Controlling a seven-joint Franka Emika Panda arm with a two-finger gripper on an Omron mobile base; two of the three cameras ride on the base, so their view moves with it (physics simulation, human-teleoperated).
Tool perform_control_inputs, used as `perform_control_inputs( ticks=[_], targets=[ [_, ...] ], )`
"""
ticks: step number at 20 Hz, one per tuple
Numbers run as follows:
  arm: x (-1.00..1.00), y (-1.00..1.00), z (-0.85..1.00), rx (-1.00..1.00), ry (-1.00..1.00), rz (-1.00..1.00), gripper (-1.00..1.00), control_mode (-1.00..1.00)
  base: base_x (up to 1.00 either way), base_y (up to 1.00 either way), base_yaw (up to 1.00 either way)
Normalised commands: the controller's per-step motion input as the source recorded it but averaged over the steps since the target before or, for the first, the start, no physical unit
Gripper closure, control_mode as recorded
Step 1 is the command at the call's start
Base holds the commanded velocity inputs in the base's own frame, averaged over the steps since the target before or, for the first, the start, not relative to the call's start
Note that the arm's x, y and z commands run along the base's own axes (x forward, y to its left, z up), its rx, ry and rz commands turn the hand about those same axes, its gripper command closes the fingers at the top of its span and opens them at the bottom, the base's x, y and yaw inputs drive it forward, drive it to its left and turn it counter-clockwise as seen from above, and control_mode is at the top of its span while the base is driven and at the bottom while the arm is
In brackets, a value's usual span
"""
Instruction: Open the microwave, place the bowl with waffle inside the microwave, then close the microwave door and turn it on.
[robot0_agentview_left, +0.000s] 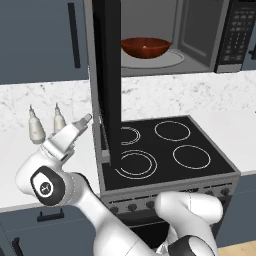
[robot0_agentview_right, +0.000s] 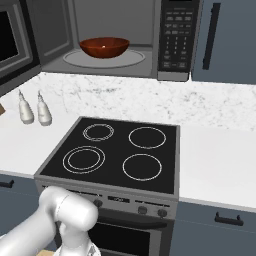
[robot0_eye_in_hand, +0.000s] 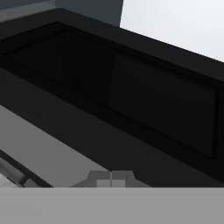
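A: Where's the hand (robot0_agentview_left: 86, 119) now?

B: Left of centre in the left base view, fingers pressed together and empty, just beside the outer face of the open door (robot0_agentview_left: 106, 75). In the hand view its tips (robot0_eye_in_hand: 112, 178) sit at the bottom middle, facing the door's dark glass (robot0_eye_in_hand: 131, 100), which spreads across the frame.

A: And the door's lie?

B: Swung out toward the camera, seen edge-on as a tall black slab running from the top of the frame down over the stove (robot0_agentview_left: 165, 150). The hand is on its left, the microwave (robot0_agentview_left: 200, 35) cavity on its right at upper centre.

A: The bowl (robot0_agentview_left: 145, 47)?

B: Already inside on the turntable. The waffle I can't make out.

A: So the next move?

B: I'd judge a push rightward across the frame, swinging the door shut.
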Motion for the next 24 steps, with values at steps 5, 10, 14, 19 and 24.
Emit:
perform_control_inputs(
  ticks=[5,10,14,19,24],
  targets=[
    [-0.49,-1.00,0.74,0.17,-0.25,0.00,1.00,-1.00,0.00,0.00,0.00],
    [-0.45,-1.00,0.81,0.19,-0.23,0.00,1.00,-1.00,0.00,0.00,0.00],
    [-0.13,-1.00,0.63,0.15,-0.05,0.11,1.00,-1.00,0.00,0.00,0.00],
    [0.12,-1.00,0.25,0.10,0.04,0.26,1.00,-1.00,0.00,0.00,0.00],
    [0.53,-0.60,-0.14,0.00,0.43,0.48,1.00,-1.00,0.00,0.00,0.00]
  ],
)
